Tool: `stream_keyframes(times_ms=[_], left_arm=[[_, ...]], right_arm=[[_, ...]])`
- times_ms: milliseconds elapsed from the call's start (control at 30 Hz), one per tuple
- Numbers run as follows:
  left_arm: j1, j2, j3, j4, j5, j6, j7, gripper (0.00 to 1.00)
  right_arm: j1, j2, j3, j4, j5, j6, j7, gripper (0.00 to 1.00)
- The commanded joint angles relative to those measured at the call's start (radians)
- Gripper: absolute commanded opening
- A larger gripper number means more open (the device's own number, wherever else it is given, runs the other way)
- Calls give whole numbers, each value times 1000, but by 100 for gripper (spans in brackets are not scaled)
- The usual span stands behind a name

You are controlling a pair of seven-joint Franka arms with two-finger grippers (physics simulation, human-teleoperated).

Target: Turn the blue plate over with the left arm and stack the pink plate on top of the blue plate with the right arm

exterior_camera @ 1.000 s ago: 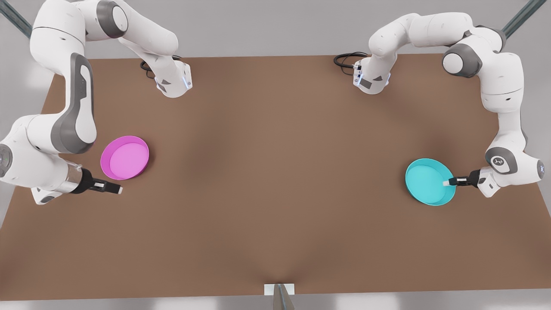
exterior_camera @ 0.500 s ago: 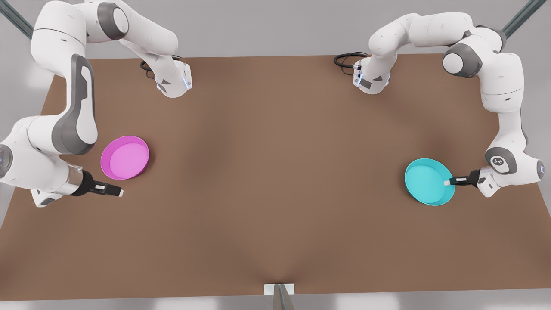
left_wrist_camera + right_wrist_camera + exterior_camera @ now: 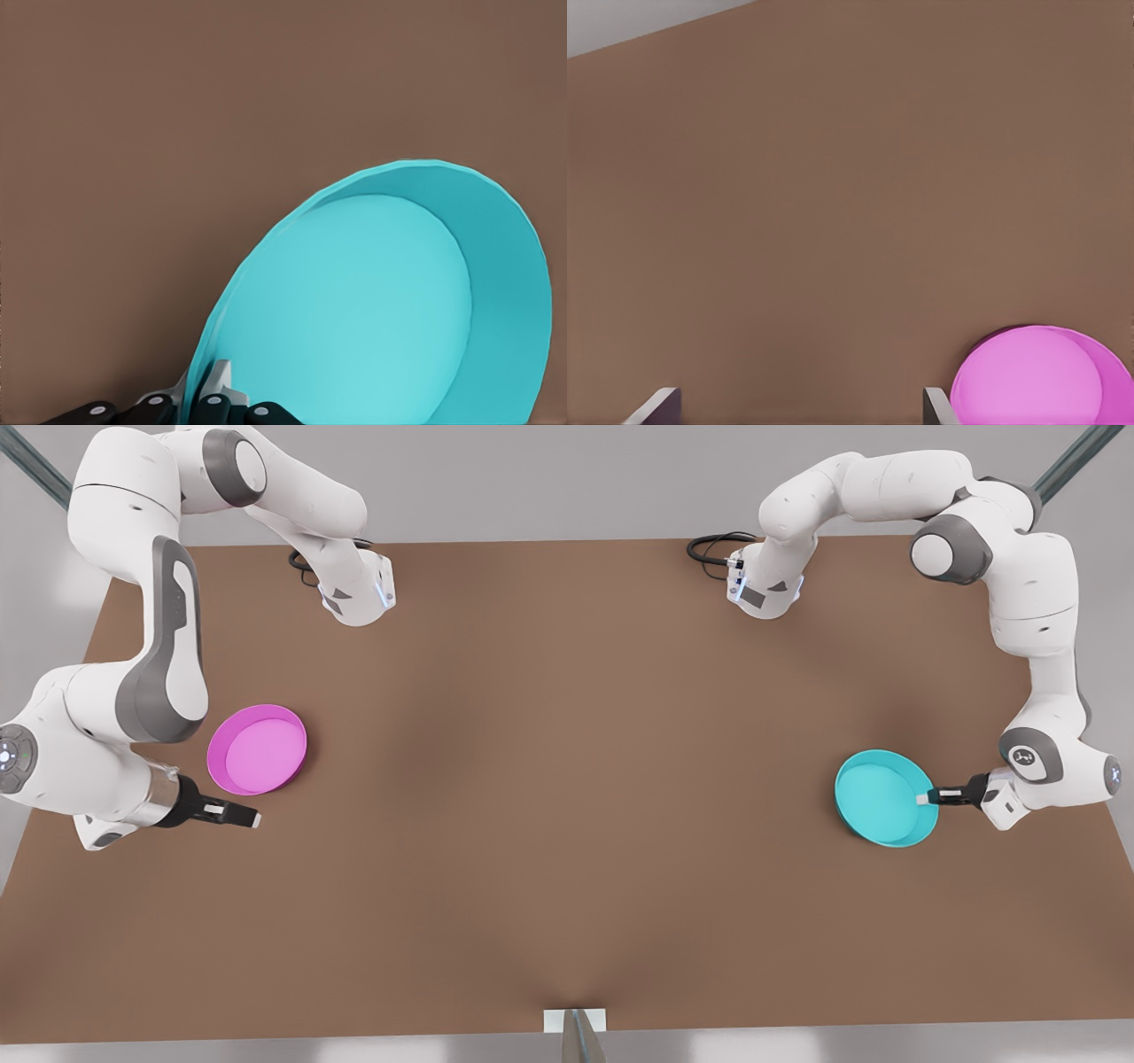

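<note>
The blue plate (image 3: 881,797) and pink plate (image 3: 257,749) looked like smooth, faintly glossy plastic; the brown table (image 3: 567,797) appeared matt.

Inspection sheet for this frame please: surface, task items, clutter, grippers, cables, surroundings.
Surface: plain brown table.
Job's things: round turquoise plastic blue plate, open side up, on the front view's right; round magenta plastic pink plate, open side up, on the front view's left.
Clutter: nothing seen.
Grippers: left gripper shut on the blue plate's rim, clamped fingers seen in the left wrist view; right gripper open, beside the pink plate, apart from it.
Cables: black loops by both arm bases.
Surroundings: grey floor, metal struts at the far corners.
</note>
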Motion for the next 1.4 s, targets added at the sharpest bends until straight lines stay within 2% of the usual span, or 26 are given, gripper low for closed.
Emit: stream_keyframes(times_ms=[0,300,467,567,967,1167,1333,1367], left_arm=[[0,-1,0,0,-61,-6,4,25],[-11,-24,0,11,-55,-11,2,25],[-38,-43,-9,58,73,-12,-4,25],[-112,-52,-4,112,135,-49,-6,23],[-192,-61,0,146,195,-67,-50,21],[-271,-103,3,147,304,-104,-121,21],[-367,-138,-3,147,520,-193,-234,21],[-428,-143,7,158,548,-221,-254,21]], right_arm=[[-1,0,0,0,0,0,-1,100],[3,0,-1,-2,-9,-12,2,100],[2,0,-1,-2,-11,-14,2,100],[3,0,-1,-2,-11,-14,2,100],[5,0,-1,-3,-11,-14,2,100],[2,1,-1,-3,-11,-14,0,100],[6,0,-4,-6,-11,-14,0,100],[3,1,-4,-6,-9,-14,-1,100]])
